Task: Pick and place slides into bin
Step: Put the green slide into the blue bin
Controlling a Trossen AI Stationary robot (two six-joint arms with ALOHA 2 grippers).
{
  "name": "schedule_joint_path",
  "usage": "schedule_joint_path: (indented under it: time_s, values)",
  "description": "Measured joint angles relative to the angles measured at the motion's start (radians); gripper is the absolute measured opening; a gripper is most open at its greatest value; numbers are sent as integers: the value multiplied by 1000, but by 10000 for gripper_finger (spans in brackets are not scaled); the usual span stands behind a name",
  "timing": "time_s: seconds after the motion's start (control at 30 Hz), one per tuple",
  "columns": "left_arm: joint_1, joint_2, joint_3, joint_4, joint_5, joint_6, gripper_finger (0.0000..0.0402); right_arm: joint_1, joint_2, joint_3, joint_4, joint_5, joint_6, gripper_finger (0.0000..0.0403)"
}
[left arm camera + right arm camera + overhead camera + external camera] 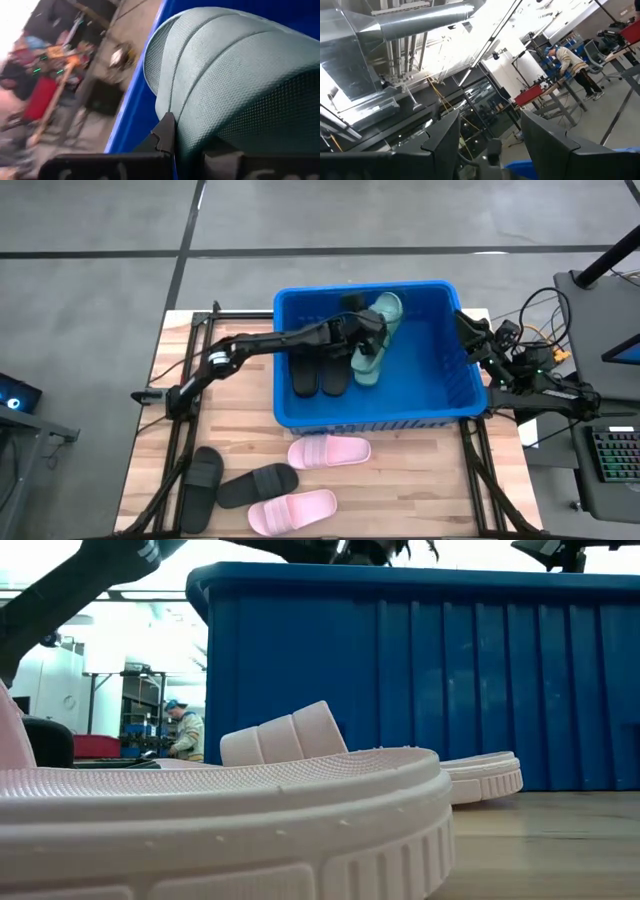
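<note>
High view: left gripper (365, 330) clamps a green slide (377, 338) over the bin (465, 402), long axis front-to-back, black pair just beside; right gripper (470, 330) open.

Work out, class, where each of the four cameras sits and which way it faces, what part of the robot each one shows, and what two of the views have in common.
High view: overhead, facing straight down on the blue bin, both arms, the left gripper.
Low view: at table-top height, facing level past a pale pink slide toward the bin wall; arms at the top edge.
Left wrist view: on the left arm, facing the green slide it grips.
Right wrist view: on the right arm, facing up into the room; open right gripper.
Shared: high and left wrist views both show the green slide.
</note>
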Motion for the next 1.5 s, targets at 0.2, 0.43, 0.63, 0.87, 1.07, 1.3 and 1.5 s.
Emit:
schedule_joint_path:
  time_s: [0.2, 0.43, 0.63, 0.87, 1.07, 1.3, 1.5]
  values:
    - [-7, 81, 16, 2, -80, 44, 0, 0, 0, 0, -8, 0, -5, 201]
    - [-8, 186, 111, -65, -142, 39, 0, 0, 0, 0, -9, -1, -8, 201]
    - [-2, 203, 141, -65, -144, 41, 0, 0, 0, 0, -20, -6, -31, 201]
    - [10, 209, 99, -77, -127, 40, 0, 0, 1, 0, -60, -8, -31, 201]
    - [25, 208, 98, -77, -104, 40, 0, 0, 1, 0, -64, -8, -31, 201]
    - [39, 208, 97, -65, -60, 37, 0, 0, 1, 0, -63, -11, -24, 201]
    - [49, 208, 97, -67, -23, -10, 10, 0, 1, 0, -63, -16, -5, 201]
